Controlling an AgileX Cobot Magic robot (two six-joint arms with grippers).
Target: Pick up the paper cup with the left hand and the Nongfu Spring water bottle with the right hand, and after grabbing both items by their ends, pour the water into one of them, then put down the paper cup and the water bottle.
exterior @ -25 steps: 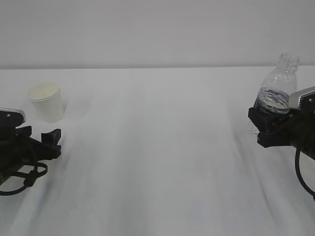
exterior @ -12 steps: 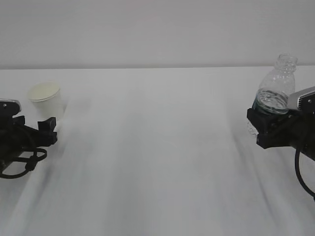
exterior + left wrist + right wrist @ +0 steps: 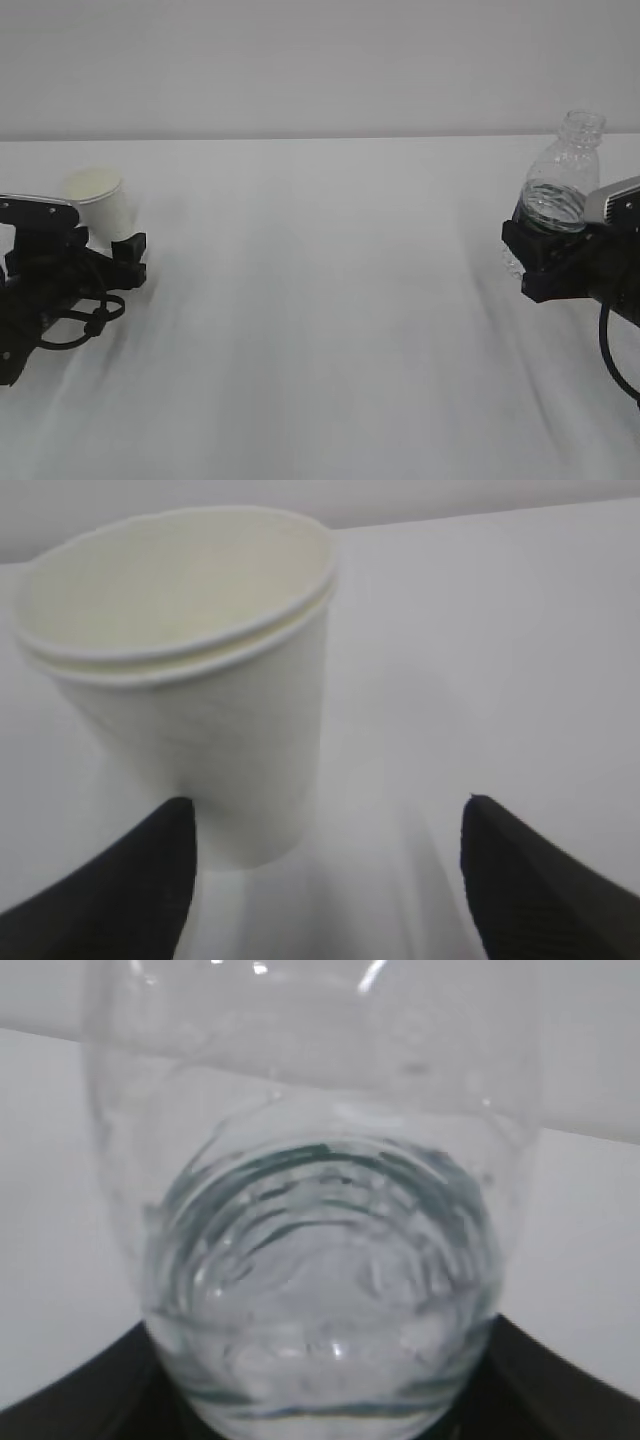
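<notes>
The white paper cup point(image 3: 103, 207) stands at the far left of the table. In the left wrist view the paper cup point(image 3: 200, 690) fills the upper left and leans a little, its base close to the left finger point(image 3: 140, 890). My left gripper point(image 3: 104, 248) is open, its fingers on either side of the cup's foot, with a wide gap on the right side point(image 3: 325, 825). On the right, my right gripper point(image 3: 545, 258) is shut on the lower body of the uncapped Nongfu Spring water bottle point(image 3: 563, 175), held upright. Clear water point(image 3: 320, 1290) sits in the bottle point(image 3: 320, 1160).
A white cloth-covered table point(image 3: 320, 330) runs between the two arms, with a pale wall point(image 3: 320, 60) behind it. A black cable point(image 3: 615, 350) hangs below the right arm at the right edge.
My left gripper has gone forward to the right, so its fingers now flank the cup's base. The right gripper and bottle have barely moved.
</notes>
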